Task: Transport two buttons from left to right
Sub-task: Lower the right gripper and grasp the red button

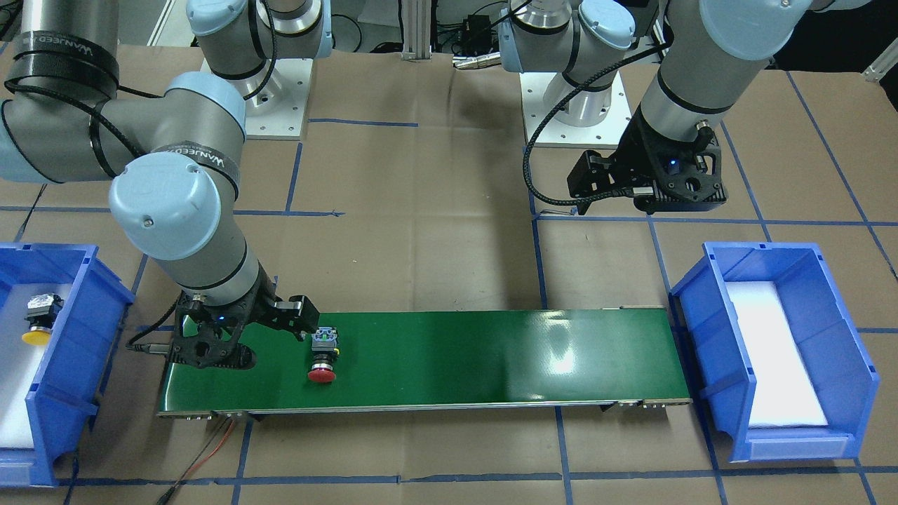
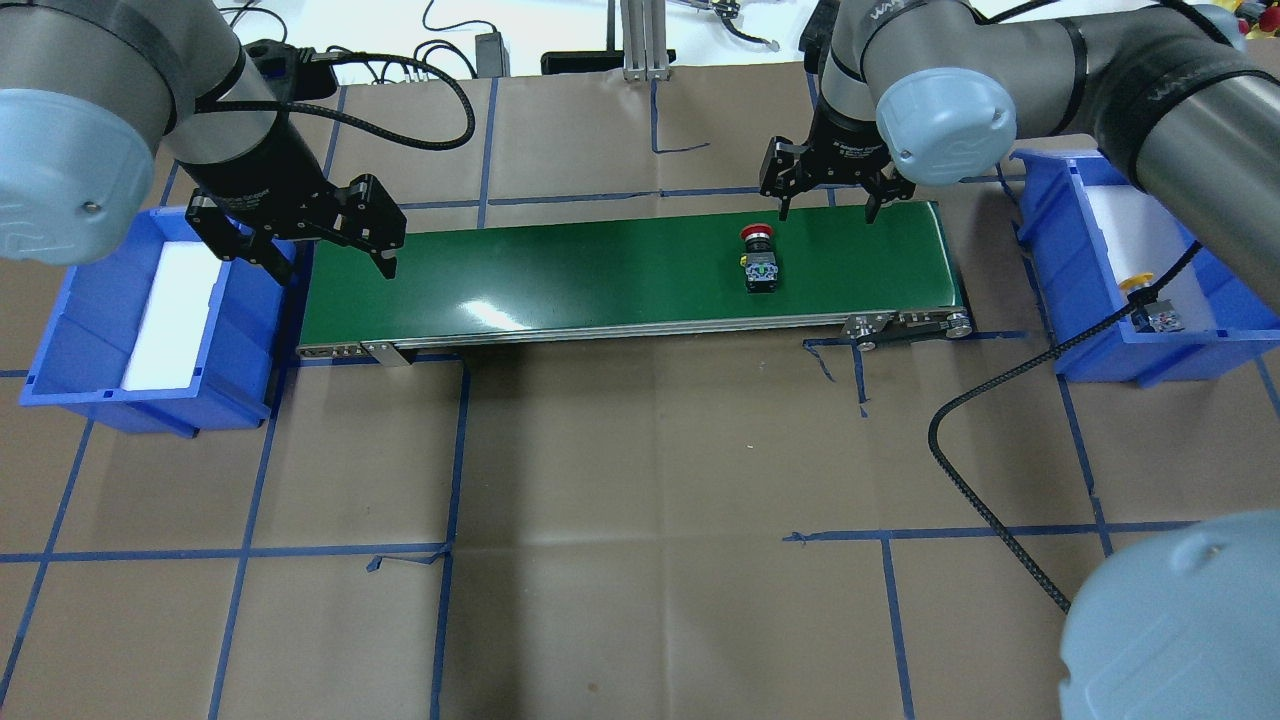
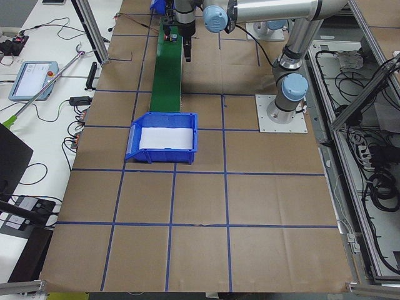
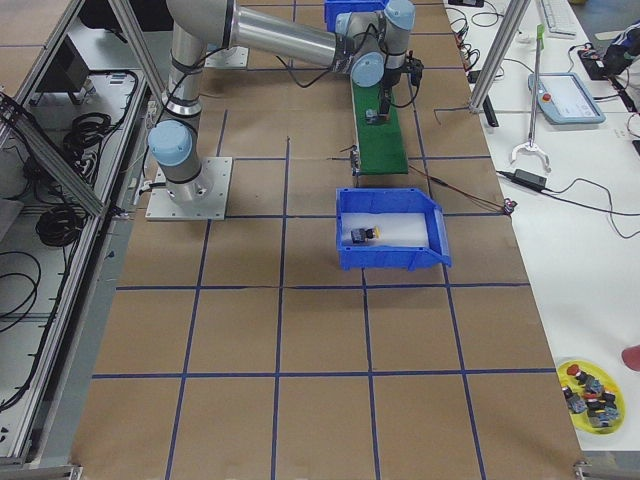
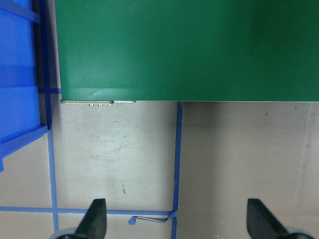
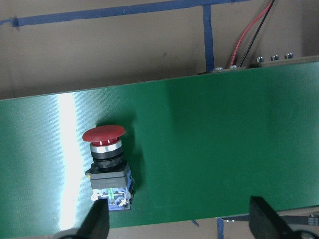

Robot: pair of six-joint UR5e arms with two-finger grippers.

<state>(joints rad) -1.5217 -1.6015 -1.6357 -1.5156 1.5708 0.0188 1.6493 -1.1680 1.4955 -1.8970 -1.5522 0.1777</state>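
On the green belt (image 2: 600,285), overhead view: red button (image 2: 760,258) lies on its side toward the right end, cap pointing far, grey block near. Right gripper (image 2: 828,210) hangs over the belt's far edge just right of it, fingers wide, holding nothing. Left gripper (image 2: 337,270) is over the brown paper beside the belt's left end, fingers wide too, nothing between them. Yellow button (image 2: 1150,302) lies in the right bin (image 2: 1100,365), on the white pad (image 2: 1120,225). Left bin (image 2: 60,340) sits off the belt's left end.

Front-facing view, mirrored: red button near the right gripper's end of the belt, yellow button in the bin beside that end, left gripper up high at the other end.

Left side view: near bin shows a white pad; grippers too small to judge.

Right side view: yellow button in the near bin.

Left wrist view: both fingertips spread wide over brown paper (image 5: 239,149), belt edge and bin corner beyond.

Right wrist view: red button on the belt, one fingertip right by its grey block; contact can't be told. Fingers wide.
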